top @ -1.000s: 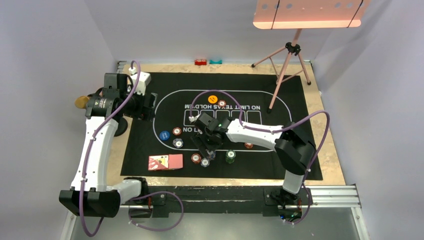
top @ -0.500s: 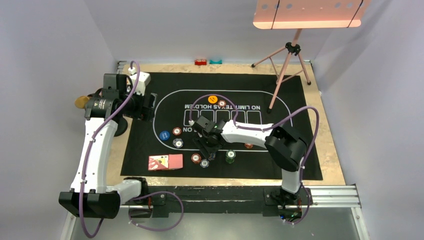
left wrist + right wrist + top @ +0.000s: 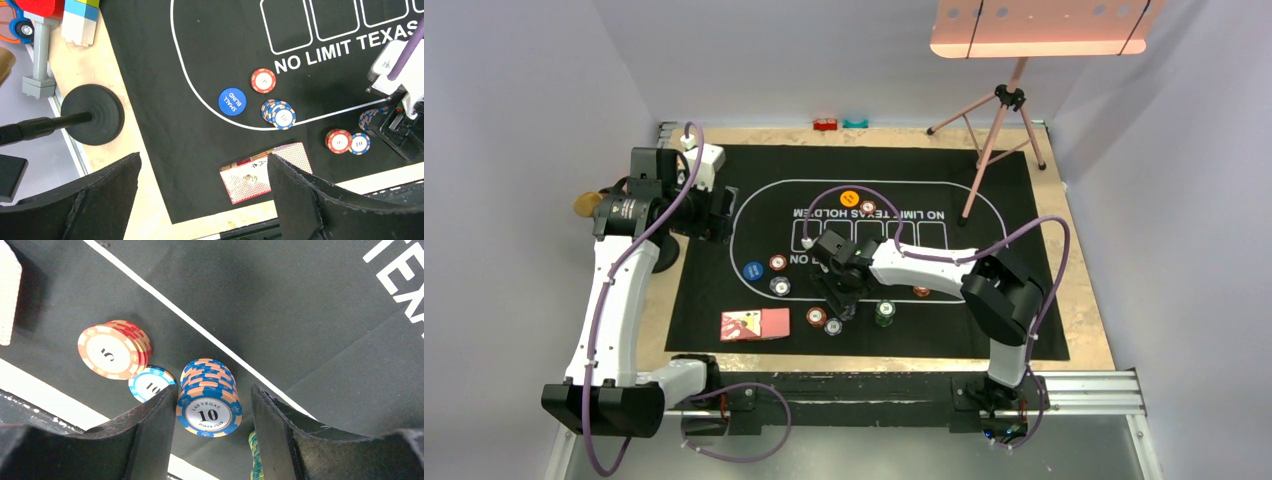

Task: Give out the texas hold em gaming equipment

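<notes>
R tool [image 3: 214,396] has narrowed; jaws apart, straddling blue 10 chip stack [image 3: 207,410] near surface's front edge, not yet clamped. Pickup prob next. L tool [image 3: 203,160] wide apart, left edge.

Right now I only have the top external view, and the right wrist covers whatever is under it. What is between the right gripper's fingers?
Observer: The right wrist view shows a stack of blue-and-orange chips, top one marked 10, standing between the right gripper's fingers.
Operator: Are both fingers on it?
Observer: No. One finger looks to be at the stack's rim, but a strip of black mat shows between the stack and the other finger.
Operator: Any neighbours close by?
Observer: A red stack marked 5 and a single light-blue chip sit right beside it, outside the fingers.
</notes>
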Motion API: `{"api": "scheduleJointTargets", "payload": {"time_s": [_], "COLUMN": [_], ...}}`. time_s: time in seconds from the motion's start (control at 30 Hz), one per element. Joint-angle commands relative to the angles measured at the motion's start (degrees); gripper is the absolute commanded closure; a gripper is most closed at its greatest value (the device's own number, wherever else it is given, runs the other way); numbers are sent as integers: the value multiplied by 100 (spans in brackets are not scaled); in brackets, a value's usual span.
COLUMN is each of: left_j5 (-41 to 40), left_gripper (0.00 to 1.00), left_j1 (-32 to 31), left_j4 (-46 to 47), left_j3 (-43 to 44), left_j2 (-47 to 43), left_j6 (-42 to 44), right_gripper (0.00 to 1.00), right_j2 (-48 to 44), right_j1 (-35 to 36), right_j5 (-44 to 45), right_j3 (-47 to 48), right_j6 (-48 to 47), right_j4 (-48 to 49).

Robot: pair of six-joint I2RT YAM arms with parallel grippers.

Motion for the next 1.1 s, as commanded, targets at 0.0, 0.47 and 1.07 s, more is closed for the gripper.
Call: {"api": "scheduleJointTargets", "payload": {"time_s": [0.0,0.47,1.07], "left_j5": [-13,-34,-79], "left_gripper": [0,0,0], "left_j1": [47,48,48], "left_j4": [41,39,33], "left_j3": [4,-19,-1], "left_j2": [-128,-167,-203], "left_j6": [86,112,144], "right_gripper": [41,45,76], "right_j2": [-382,-140,-323], "right_j1": [25,34,12], "right_j5": [-44,-70,-253], "right_j3": [215,149,105], "right_j6": [-24,-67,68], "right_j4": [-67,-173,-69]}}
